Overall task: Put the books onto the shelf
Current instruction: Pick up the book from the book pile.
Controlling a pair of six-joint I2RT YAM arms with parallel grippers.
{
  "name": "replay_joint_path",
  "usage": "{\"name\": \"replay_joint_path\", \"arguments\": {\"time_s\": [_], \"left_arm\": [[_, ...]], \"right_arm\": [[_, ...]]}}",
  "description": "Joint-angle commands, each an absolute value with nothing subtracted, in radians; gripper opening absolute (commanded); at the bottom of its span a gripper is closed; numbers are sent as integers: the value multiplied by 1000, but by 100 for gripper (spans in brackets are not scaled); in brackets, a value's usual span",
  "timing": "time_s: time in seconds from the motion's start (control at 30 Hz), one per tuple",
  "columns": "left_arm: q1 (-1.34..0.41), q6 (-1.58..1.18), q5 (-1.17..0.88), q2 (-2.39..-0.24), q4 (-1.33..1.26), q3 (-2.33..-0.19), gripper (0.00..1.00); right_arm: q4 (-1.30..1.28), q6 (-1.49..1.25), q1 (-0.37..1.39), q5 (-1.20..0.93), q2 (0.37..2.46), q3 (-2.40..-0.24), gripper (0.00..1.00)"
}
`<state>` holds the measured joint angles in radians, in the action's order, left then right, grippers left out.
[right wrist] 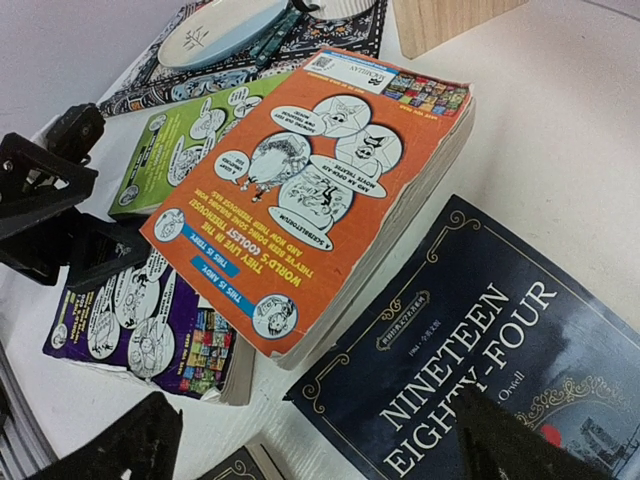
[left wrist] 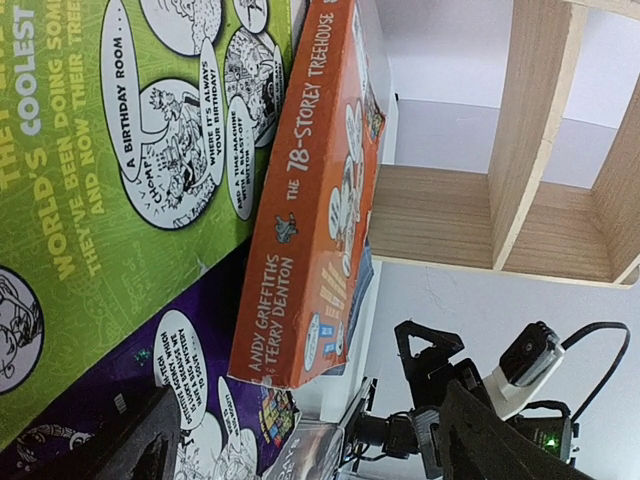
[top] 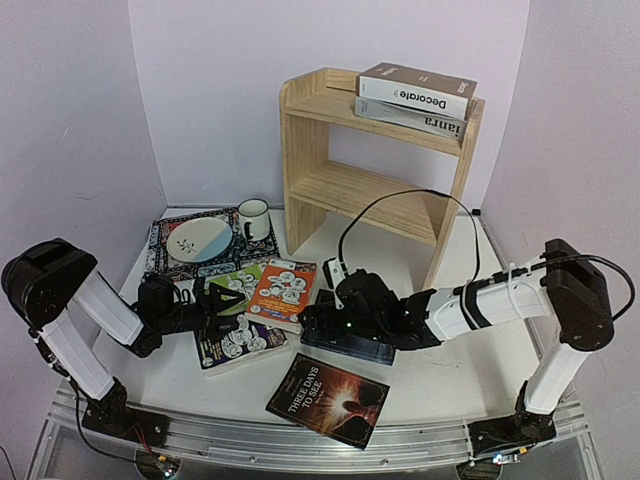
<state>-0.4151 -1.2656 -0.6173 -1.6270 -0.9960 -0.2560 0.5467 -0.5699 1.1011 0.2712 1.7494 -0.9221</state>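
Note:
The pine shelf [top: 380,165] stands at the back with the brown "Decorate" book [top: 415,88] stacked on the grey "ianra" book [top: 410,117] on its top tier. Low on the table, my left gripper [top: 205,300] is open, its fingers [left wrist: 140,450] straddling the near corner of the orange paperback [left wrist: 310,200]. That paperback lies over the green one [left wrist: 110,150] and the purple one [left wrist: 90,400]. My right gripper [top: 315,325] is open just above dark blue "Nineteen Eighty-Four" [right wrist: 480,350], beside the orange paperback [right wrist: 310,190]. "Three Days to See" [top: 328,397] lies near the front edge.
A patterned placemat [top: 165,262] at the left carries a plate [top: 198,240] and a white mug [top: 253,218]. A black cable [top: 400,195] loops in front of the shelf's lower tier. A metal rail [top: 300,445] runs along the table's near edge.

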Motion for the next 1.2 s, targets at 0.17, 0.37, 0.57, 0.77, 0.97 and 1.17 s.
{"name": "replay_joint_path", "arguments": {"time_s": [0.17,0.37,0.57,0.77,0.97,1.17], "left_arm": [[-410,-1286,-643,-1675,-1067,-291,90],[-411,-1290,-651,-1705,-1079,-308,89],[-410,-1294,-676,-1764,-1094,-347,84],[-412,-1290,-707,-1823,-1108,-395,79],[-412,-1290,-730,-1887,-1135,-423,75],[-412,-1282,-743,-1930,-1154,-448,58]], "right_arm": [[565,-573,1105,311,1689,-910,98],[566,-565,1105,309,1676,-905,98],[566,-559,1106,309,1662,-897,98],[566,-554,1105,313,1649,-888,98],[566,-543,1106,311,1635,-887,98],[566,-534,1106,311,1628,-891,98]]}}
